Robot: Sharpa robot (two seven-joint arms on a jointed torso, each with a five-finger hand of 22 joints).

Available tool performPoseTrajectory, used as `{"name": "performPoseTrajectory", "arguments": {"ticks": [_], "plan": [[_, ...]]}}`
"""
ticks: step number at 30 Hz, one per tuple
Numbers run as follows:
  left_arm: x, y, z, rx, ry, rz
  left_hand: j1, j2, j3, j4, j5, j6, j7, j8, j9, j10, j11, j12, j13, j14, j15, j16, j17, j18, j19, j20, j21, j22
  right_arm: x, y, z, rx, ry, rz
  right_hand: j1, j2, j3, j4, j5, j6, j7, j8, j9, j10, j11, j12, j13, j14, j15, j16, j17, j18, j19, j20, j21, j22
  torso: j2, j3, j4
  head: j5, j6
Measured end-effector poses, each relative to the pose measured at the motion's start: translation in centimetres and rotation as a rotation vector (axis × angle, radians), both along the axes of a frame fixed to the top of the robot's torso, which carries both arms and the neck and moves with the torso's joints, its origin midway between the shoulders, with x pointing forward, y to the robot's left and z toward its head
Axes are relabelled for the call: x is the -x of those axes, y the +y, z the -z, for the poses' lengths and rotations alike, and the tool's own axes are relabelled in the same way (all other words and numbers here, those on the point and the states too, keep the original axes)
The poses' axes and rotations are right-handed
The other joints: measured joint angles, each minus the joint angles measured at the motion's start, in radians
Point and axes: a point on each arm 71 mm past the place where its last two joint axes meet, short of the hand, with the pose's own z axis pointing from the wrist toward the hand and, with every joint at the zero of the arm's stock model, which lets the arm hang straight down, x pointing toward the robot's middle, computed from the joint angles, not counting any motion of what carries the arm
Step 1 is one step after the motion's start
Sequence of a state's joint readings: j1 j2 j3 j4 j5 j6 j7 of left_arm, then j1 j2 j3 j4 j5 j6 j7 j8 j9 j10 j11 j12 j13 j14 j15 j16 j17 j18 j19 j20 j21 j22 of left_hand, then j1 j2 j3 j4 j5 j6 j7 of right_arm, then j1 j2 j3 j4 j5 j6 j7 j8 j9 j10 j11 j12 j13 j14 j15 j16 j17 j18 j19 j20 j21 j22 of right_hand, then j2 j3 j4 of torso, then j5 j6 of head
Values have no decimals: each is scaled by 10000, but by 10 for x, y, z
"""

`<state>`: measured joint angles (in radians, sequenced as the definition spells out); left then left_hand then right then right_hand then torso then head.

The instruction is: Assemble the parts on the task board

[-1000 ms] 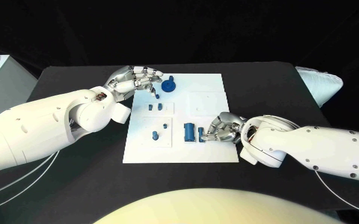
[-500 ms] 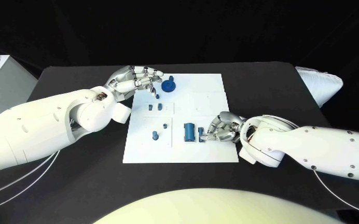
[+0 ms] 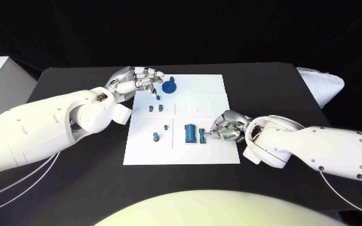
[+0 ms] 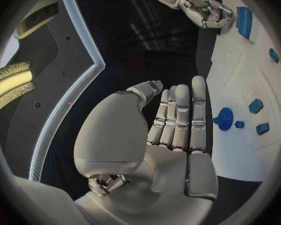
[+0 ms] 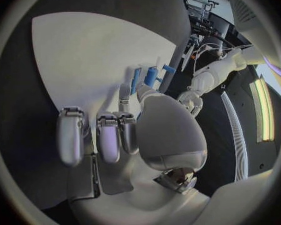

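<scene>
Right hand [image 3: 225, 127] shifted, fingers beside blue peg [image 3: 202, 139].

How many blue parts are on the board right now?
About 8: large one far-left, small one, pair, pair, cylinders by right hand; some may be hidden.

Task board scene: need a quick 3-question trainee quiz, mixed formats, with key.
1. True or false: the left hand holds a blue part.
2. Which hand has its fingers at the blue cylinder on the task board? A) left B) right
3. Fill in: the round blue part lies near the board's ___ edge, far or near.

Key: 1 false; 2 B; 3 far.
</scene>
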<state>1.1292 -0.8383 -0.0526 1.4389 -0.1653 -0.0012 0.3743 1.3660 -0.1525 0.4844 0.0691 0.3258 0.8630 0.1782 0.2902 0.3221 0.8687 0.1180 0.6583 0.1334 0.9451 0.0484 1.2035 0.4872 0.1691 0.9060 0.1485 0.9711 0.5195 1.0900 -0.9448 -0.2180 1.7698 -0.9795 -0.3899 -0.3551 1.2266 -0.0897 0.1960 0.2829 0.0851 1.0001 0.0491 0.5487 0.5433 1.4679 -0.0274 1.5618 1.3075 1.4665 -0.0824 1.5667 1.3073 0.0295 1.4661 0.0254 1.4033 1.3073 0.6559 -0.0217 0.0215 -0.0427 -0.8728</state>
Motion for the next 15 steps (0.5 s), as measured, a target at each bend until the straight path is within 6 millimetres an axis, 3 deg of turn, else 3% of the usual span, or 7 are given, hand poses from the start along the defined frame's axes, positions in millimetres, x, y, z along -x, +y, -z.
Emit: {"name": "performPoseTrajectory", "arguments": {"ticks": [5, 7, 9, 12, 15], "plan": [[-2, 0, 1, 107, 106, -100, 0, 0, -31, 31, 0, 0, 0, 0, 0, 0, 0, 0, 1, 0, 0, 0, 0, 0, 0, 0, 0, -16, -7, -1, -12, -935, -393, -4, 93, -93, 0, 0, 0, -300, 167, -170, -89, -16, 127, -446, 0, 0, 0, 0, 0, 0, 0, 0, -1005, 5, -53, -16, -36, 17, 0], [-3, 1, 2, 181, 172, -172, 0, 0, -43, 131, 0, 0, 0, 0, 0, 0, 0, -16, 1, -26, 26, -43, 0, 0, 0, 0, -69, -49, -12, -2, -15, -1291, -561, 49, 186, -186, 27, 27, 41, -520, 241, -280, -122, -28, 252, -1031, 0, -2, 146, -318, 0, 299, 1, 79, -2087, 8, -96, -25, -57, 43, 0], [-5, 3, 3, 262, 242, -303, -4, -4, -117, 201, -19, 0, 0, 0, -1, 0, 0, -48, 1, -101, 88, -138, -11, -1, -5, 5, -182, -99, -20, -6, -19, -1694, -793, 210, 256, -256, 32, 23, 52, -656, 326, -346, -152, -24, 275, -1371, 0, 1, 156, -545, 0, 334, -29, 141, -2764, 8, -152, -36, -86, 76, 27], [-8, 7, 5, 339, 301, -542, -46, -45, -222, 422, -471, -5, 5, 0, 0, 0, 0, -100, -22, -411, 115, -474, -133, 1, -153, 103, -595, -333, -35, -14, -24, -2269, -1131, 612, 519, -285, 144, -4, 136, -1000, 477, -465, -200, -598, 484, -2537, 0, -7, 326, -1424, 0, 715, -483, 331, -4784, 7, -252, -63, -117, 123, 105], [-13, 12, 6, 397, 293, -849, -49, -92, -285, 604, -665, -116, 84, -62, -9, -79, 78, -451, -178, -789, 232, -1121, -394, -1, -368, 203, -1243, -708, -54, -25, -27, -2844, -1449, 1183, 850, -307, 329, -41, 194, -1336, 656, -599, -256, -1865, 632, -4493, -73, -274, 508, -2996, -474, 1127, -1317, 454, -7886, -434, -361, -95, -151, 181, 222]]}}
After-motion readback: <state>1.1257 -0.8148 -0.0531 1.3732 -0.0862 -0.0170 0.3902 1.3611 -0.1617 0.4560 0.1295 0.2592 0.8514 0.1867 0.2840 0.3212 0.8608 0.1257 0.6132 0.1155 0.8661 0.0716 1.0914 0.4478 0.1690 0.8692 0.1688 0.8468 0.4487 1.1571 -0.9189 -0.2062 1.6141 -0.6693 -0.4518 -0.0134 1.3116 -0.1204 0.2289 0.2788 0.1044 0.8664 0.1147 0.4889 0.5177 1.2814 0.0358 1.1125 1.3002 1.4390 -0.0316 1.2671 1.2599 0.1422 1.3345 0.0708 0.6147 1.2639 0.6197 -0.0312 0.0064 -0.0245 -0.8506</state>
